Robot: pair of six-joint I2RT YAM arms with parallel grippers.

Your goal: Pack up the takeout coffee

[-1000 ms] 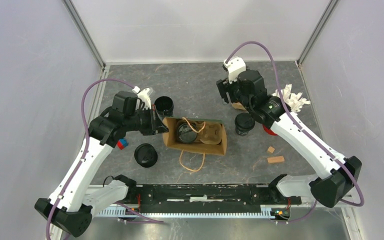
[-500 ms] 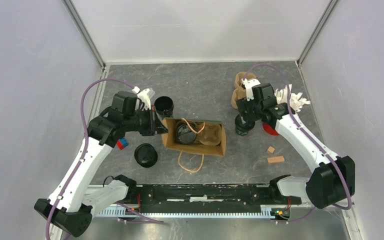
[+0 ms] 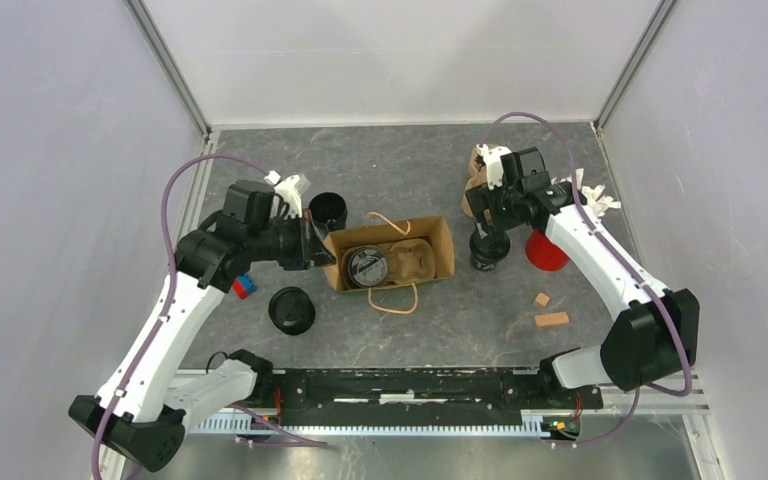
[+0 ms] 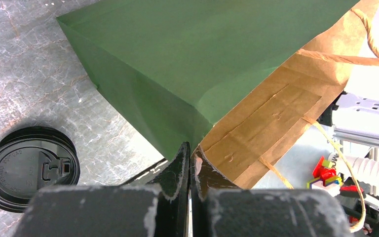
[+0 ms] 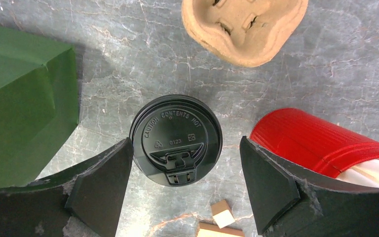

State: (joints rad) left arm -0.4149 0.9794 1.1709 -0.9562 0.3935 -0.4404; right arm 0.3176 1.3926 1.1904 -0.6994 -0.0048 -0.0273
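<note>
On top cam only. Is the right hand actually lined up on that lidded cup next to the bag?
Observer: Yes. In the right wrist view the right hand is open, one finger on each side of the lidded cup, with a gap on the right side only.
Operator: Lid on properly?
Observer: It looks seated all round. The lid reads CAUTION CONTENTS HOT.
Operator: Left hand got the bag?
Observer: In the left wrist view the left hand is shut on the rim of the green paper bag, pinching the wall between green outside and brown inside.
</note>
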